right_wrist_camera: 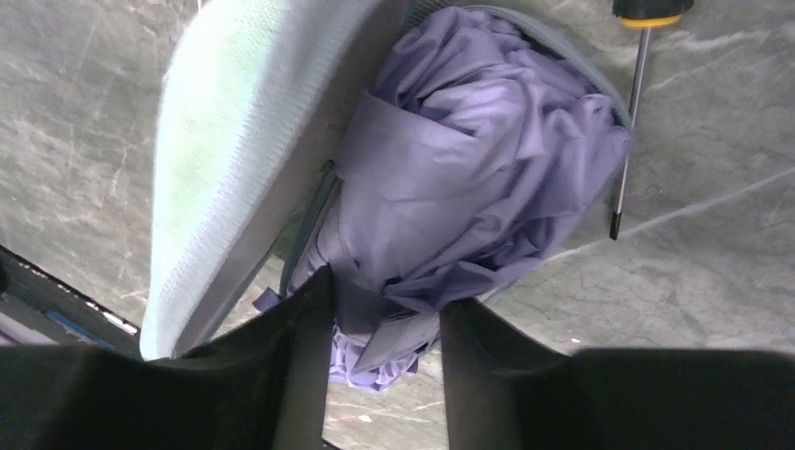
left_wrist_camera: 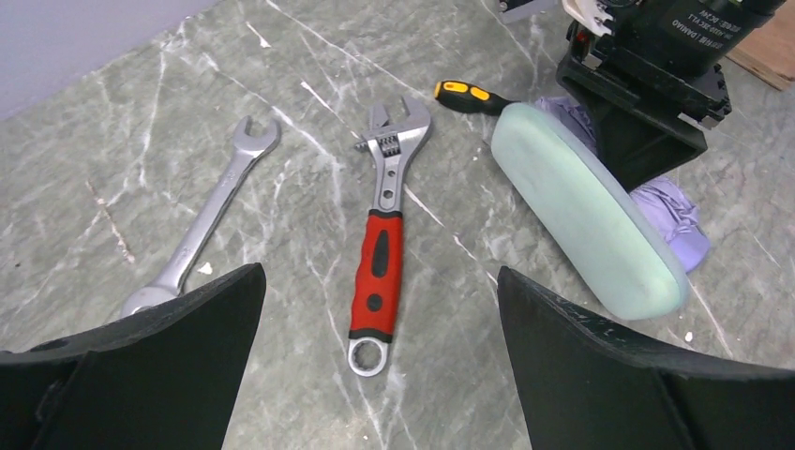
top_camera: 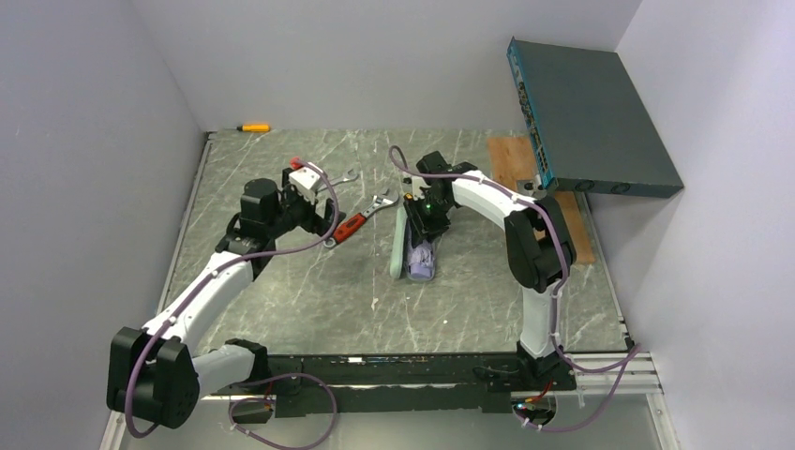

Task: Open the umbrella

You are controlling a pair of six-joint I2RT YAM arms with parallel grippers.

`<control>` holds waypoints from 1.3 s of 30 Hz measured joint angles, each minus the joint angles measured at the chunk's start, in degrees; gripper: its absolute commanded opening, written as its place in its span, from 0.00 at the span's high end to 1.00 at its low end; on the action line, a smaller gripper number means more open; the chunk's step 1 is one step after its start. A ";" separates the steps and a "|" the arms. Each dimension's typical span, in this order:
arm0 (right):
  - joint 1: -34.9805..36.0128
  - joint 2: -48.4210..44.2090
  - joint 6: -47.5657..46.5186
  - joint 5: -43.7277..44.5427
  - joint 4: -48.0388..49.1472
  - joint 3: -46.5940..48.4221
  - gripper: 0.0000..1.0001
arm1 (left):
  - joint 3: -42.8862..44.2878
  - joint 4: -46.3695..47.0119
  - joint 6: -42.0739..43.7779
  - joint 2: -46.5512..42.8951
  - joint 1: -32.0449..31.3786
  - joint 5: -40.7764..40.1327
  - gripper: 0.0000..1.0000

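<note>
Right gripper (right_wrist_camera: 384, 298) pinches the folded umbrella (right_wrist_camera: 469, 178) inside the open mint case (right_wrist_camera: 202, 159). Left gripper (left_wrist_camera: 380, 274) spread wide, empty, left of case.

Grey marble table (top_camera: 309, 291): folded lavender fabric umbrella (right_wrist_camera: 469, 187) lying in open mint-green oval case (left_wrist_camera: 581, 206), centre; yellow-handled screwdriver (left_wrist_camera: 464, 92) at the case's far end; red-handled adjustable wrench (left_wrist_camera: 380, 253) left of case; steel open-end spanner (left_wrist_camera: 202, 225) further left.
</note>
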 measured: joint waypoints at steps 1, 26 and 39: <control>0.00 0.24 -0.11 0.09 -0.24 0.35 0.98 | 0.02 -0.26 -0.02 -0.35 0.33 -0.11 0.00; -2.51 -13.77 -16.52 -15.19 -5.09 8.35 1.00 | 1.07 -8.66 -1.03 -3.48 16.15 -0.39 0.00; 12.04 11.76 -10.58 -12.76 2.56 24.57 1.00 | 3.08 -11.58 -5.25 -6.60 25.20 0.20 0.00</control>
